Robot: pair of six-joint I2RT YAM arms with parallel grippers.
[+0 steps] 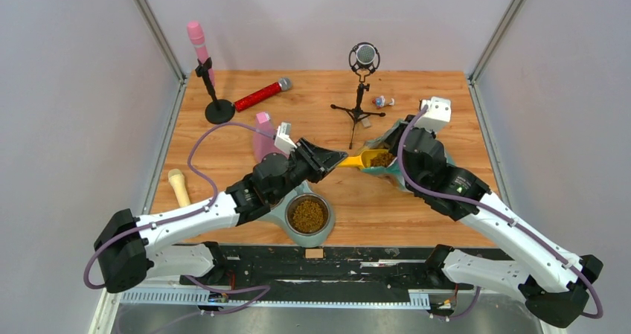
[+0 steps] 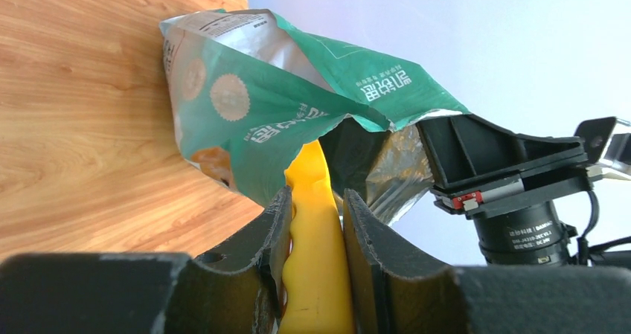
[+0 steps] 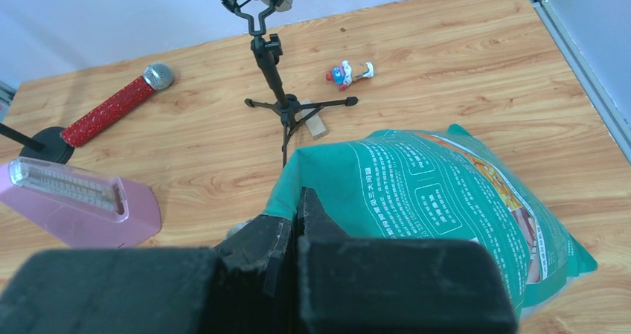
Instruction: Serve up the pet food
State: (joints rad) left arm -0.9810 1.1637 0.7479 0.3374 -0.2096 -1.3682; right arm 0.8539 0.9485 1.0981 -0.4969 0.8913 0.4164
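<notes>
1. Currently the left hand (image 2: 316, 204) is clamped on a yellow scoop (image 1: 356, 160), heaped with kibble (image 1: 382, 158) at the mouth of the teal bag (image 3: 446, 193).
2. Closed tight, the right hand (image 3: 298, 211) pinches the bag's rim.
3. Next, I judge: carry the scoop level to the steel bowl (image 1: 329, 216), then tip.

- On the teal bag (image 2: 245, 103) you see large white Chinese characters, upside down in the left wrist view. The smaller lines beside them are too fine to read.
- In the right wrist view its panel carries boxed white Chinese print, also illegible.
- The camera lens (image 2: 521, 233) bears tiny white lettering you cannot read.
</notes>
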